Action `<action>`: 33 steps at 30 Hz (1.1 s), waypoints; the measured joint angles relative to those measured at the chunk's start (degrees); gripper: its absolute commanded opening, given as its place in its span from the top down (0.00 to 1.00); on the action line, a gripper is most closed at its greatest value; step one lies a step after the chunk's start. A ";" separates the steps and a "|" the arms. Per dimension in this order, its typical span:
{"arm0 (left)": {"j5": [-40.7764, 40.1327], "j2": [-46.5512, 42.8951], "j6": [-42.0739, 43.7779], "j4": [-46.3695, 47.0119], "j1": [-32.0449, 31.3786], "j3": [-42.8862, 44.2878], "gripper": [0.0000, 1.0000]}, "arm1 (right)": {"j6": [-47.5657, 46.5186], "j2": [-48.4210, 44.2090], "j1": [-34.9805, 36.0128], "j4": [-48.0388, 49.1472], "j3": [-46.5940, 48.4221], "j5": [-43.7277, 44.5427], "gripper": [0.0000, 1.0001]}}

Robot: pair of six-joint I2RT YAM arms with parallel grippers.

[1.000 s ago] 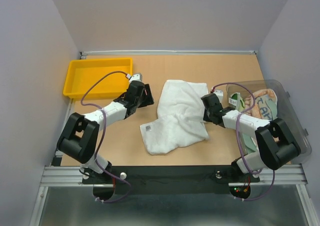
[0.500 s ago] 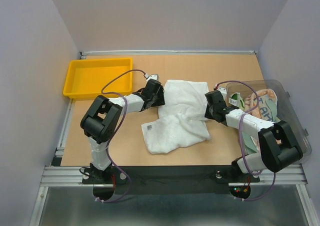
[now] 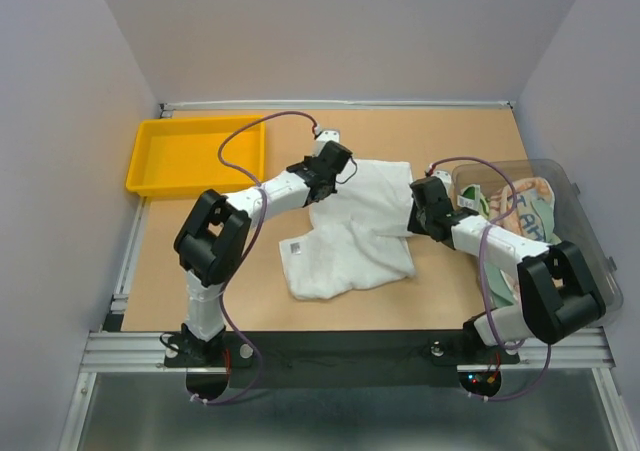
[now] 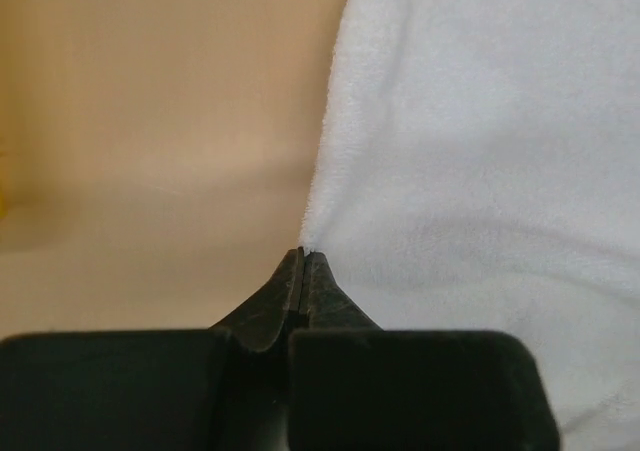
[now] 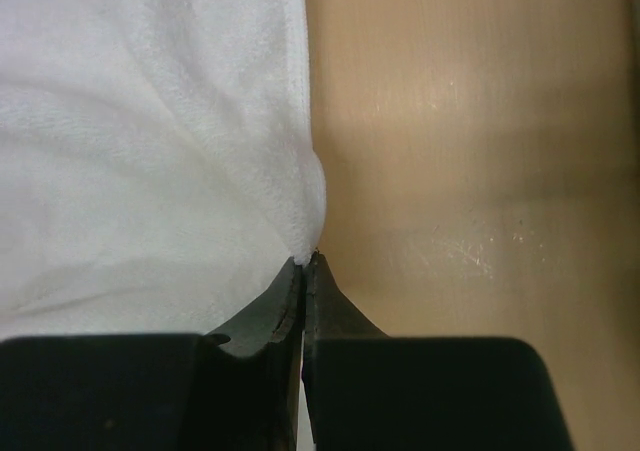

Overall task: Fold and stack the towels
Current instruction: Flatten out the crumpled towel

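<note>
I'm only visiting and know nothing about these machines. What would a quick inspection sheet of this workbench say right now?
Surface: wooden table, no spills seen.
Job's things: white towel lying rumpled at the centre, not folded; more towels, one printed, in the clear bin.
Clutter: yellow tray, nothing seen inside.
Grippers: left end effector shut on the white towel's left edge; right end effector shut on its right edge.
Cables: purple cables loop from each arm, no tangles seen.
Surroundings: grey walls on three sides; metal rail along the front.
</note>
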 measured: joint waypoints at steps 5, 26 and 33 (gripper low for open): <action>-11.63 -6.03 1.55 -9.53 -9.16 6.19 0.84 | -0.09 -3.78 0.00 0.24 0.46 -0.96 0.97; 6.71 -31.61 -7.56 1.18 2.40 -20.87 0.21 | -6.03 -7.65 -0.02 -0.85 3.43 -8.70 0.65; 13.11 -13.97 -4.59 3.34 5.35 -10.71 0.23 | -10.99 1.73 -1.31 -0.44 15.39 -8.22 0.43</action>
